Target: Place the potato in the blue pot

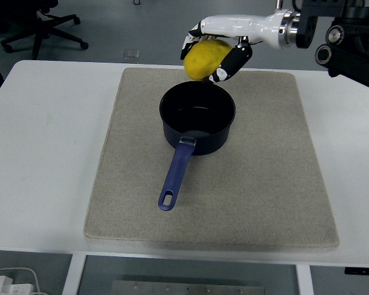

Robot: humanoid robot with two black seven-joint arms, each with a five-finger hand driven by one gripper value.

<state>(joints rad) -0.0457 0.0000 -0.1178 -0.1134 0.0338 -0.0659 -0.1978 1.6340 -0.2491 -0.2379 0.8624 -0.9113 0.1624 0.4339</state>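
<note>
A yellow potato (204, 59) is held in my right hand (216, 48), whose white and black fingers are curled around it. The hand holds it in the air above the far rim of the blue pot (197, 117). The pot stands upright on a beige mat (264, 184), its inside dark and empty, its blue handle (175, 175) pointing toward the table's near edge. My right arm comes in from the upper right. My left arm is out of view.
The mat lies on a white table (43, 153). An office chair (43, 27) stands on the floor beyond the table's far left. A white plug and cable (6, 284) lie below the table's near left edge.
</note>
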